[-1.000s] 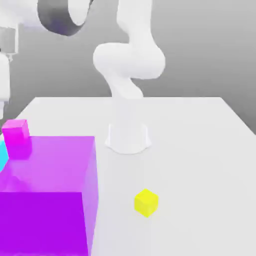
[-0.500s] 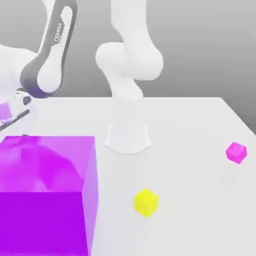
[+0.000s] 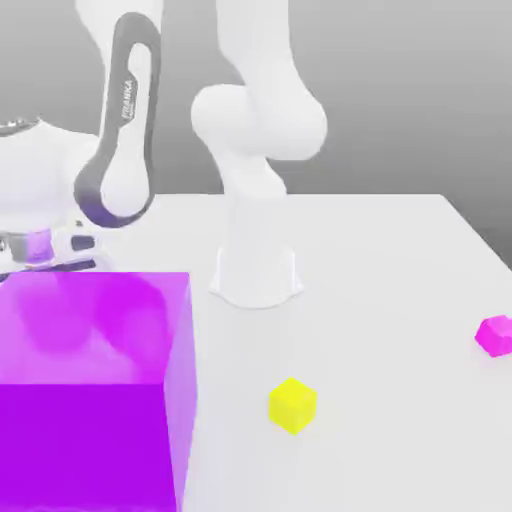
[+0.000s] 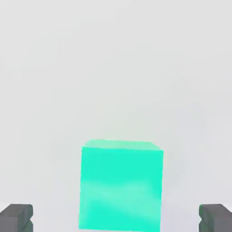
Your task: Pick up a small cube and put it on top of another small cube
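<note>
The teal cube (image 4: pixel 121 186) sits flat and square on the bench (image 4: pixel 113 68), no long axis, between the spread jaws with bare room either side; the yellow cube (image 3: pixel 292 405) stands at five o'clock from the arm's base (image 3: pixel 256 275), open bench around it.

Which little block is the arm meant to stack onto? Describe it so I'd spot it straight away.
Start at the huge purple block on the exterior view's left of the white table. Look just to its right, in front of the arm's round white base: there sits the small yellow cube. A similar small magenta cube lies far off by the table's right edge.
</note>
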### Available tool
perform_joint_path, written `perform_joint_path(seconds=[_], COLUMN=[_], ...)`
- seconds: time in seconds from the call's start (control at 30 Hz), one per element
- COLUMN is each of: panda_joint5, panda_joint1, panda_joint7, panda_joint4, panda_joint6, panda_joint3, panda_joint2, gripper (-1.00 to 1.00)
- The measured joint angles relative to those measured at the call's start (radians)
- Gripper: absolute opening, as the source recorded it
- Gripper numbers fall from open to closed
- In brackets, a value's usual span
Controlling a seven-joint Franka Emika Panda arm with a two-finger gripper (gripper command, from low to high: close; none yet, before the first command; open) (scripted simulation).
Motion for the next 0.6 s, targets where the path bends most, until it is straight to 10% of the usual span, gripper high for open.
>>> perform_joint_path(seconds=[0.13, 0.17, 0.6], panda_joint5=[0.103, 0.113, -0.055], panda_joint1=[-0.093, -0.108, -0.054], panda_joint7=[-0.073, -0.08, 0.045], panda_joint4=[0.026, 0.029, -0.01], panda_joint6=[0.115, 0.13, -0.027], panda_joint3=[0.117, 0.134, 0.04], panda_joint2=[0.14, 0.158, -0.042], gripper=[0.0, -1.0, -1.0])
